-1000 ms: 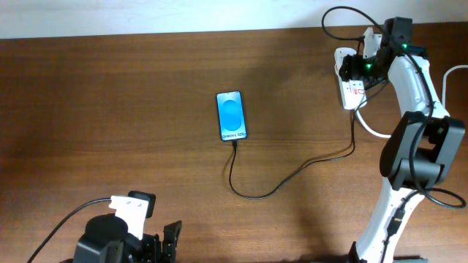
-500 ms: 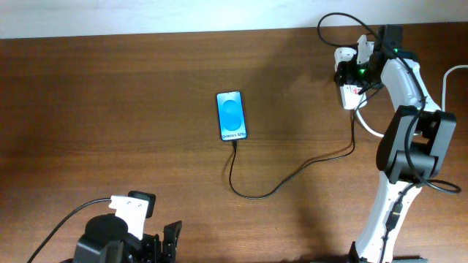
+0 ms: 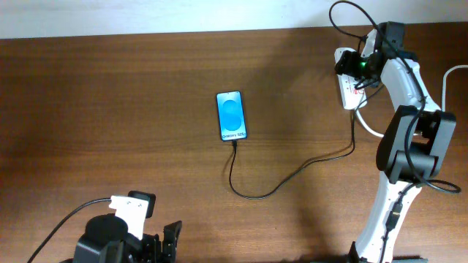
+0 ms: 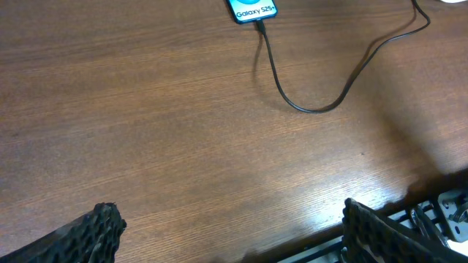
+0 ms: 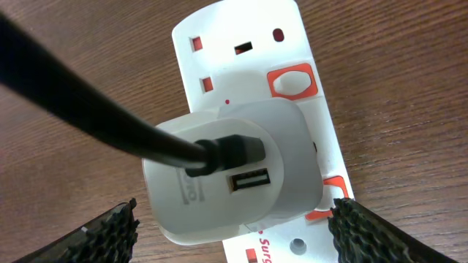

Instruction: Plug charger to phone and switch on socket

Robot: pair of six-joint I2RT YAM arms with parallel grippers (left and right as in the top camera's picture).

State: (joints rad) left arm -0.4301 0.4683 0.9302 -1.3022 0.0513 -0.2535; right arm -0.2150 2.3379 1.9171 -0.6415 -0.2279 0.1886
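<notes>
Right gripper (image 5: 238, 226) open over charger adapter (image 5: 285, 190) in socket (image 5: 219, 36); left gripper (image 4: 235, 230) open above table (image 4: 146, 146); cable (image 3: 292, 174) plugged into phone (image 3: 232, 115).

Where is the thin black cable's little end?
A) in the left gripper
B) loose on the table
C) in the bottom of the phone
C: the charger runs straight into the bottom edge of the phone.

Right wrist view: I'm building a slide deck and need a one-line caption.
Open right gripper poised over the white charger adapter plugged into the socket, a red switch alongside.
</notes>
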